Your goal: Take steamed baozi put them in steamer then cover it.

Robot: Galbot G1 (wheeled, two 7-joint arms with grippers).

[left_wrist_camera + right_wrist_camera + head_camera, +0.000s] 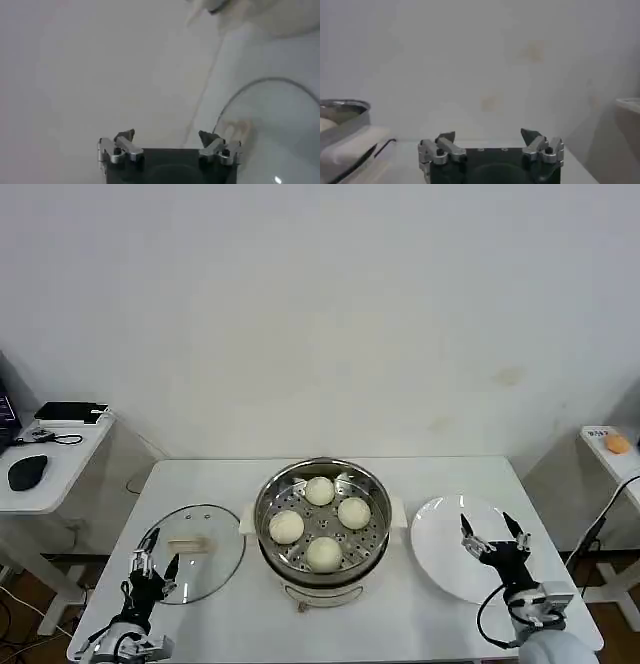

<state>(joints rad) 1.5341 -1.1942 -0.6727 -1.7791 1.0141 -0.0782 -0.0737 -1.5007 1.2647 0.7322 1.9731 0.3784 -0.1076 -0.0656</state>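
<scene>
Baozi, four of them, sit in the steamer on its perforated tray, spaced in a rough diamond: one toward the far edge, one toward the near edge, one each side. Round buns, no long axis to speak of. Steamer stands upright, open-topped, about mid-table, closer to the near edge than the far one; white side handles point toward the table's left & right ends.

Lid lies flat on the table just left of the steamer, rim almost meeting the steamer's left handle. Its pale bar handle runs roughly left-right, parallel w/ the near edge. White plate lies right of the steamer, bare, close to the right handle.

Table is plain white, set against a blank white wall. Far strip behind the steamer is free; the near corners are taken up by the arms. Small side desk off the left end w/ a mouse and a dark device; another ledge off the right end w/ something orange.

L gripper hovers at the near-left corner over the lid's near rim, fingers apart, holding nothing. R gripper is over the plate near the near-right corner, fingers spread wide, also holding nothing. R wrist view catches the steamer's rim off to one side.
</scene>
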